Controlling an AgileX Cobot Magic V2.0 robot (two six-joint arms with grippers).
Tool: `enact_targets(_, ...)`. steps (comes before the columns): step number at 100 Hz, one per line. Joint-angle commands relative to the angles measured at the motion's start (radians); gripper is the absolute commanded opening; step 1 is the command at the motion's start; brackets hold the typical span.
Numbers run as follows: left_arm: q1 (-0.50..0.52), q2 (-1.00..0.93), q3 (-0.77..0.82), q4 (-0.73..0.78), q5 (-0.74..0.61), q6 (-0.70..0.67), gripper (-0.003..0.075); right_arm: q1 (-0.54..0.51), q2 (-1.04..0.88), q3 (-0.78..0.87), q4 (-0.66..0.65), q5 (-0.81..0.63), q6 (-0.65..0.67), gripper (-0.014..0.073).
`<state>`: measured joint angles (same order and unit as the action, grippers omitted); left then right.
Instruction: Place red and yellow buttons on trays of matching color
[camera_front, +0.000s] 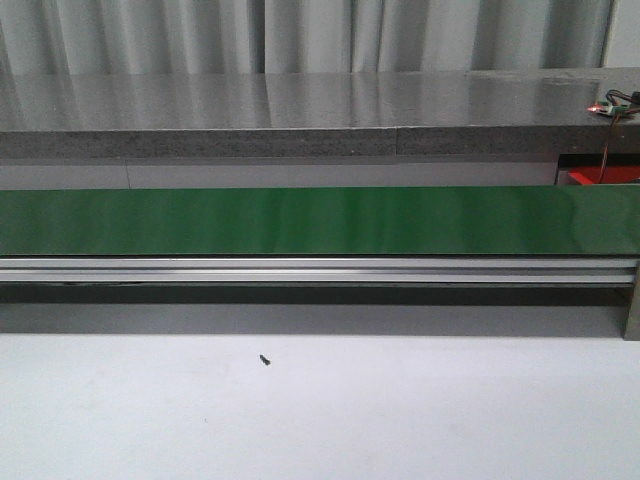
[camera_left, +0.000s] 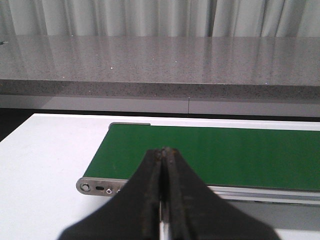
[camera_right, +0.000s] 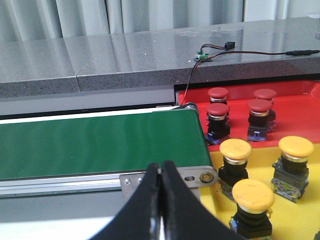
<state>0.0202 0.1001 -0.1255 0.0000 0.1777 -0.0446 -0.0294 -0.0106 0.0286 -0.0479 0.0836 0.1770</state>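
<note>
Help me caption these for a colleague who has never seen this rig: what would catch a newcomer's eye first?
First the long green conveyor belt, running across the front view between the white table and a grey stone counter. Next, in the right wrist view, four red buttons on a red tray and three yellow buttons on a yellow tray, just past the belt's end.

red buttons (camera_right: 240, 112) upright on red tray (camera_right: 295, 107), yellow buttons (camera_right: 260, 167) upright on yellow tray (camera_right: 292, 215)
</note>
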Motion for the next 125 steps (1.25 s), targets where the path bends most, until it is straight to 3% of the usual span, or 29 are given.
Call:
enact_targets(1,-0.001,-0.035,0.018,-0.014,-0.104,-0.009,-0.0020,-0.005,-0.018,-0.017,-0.013,-0.076,-0.001,-0.0106)
enact_targets(22,-0.001,-0.139,0.106,-0.016,-0.120,-0.009,-0.0020,-0.005,-0.018,-0.017,-0.013,-0.076,-0.001,-0.0106)
enact_targets(36,-0.001,-0.139,0.174,-0.022,-0.209,-0.009,-0.0020,-0.005,-0.018,-0.017,-0.013,-0.075,-0.001,-0.0106)
enact_targets(125,-0.001,-0.139,0.172,-0.022,-0.203,-0.009,-0.0020,-0.005,-0.018,-0.017,-0.013,-0.074,-0.001,-0.0106)
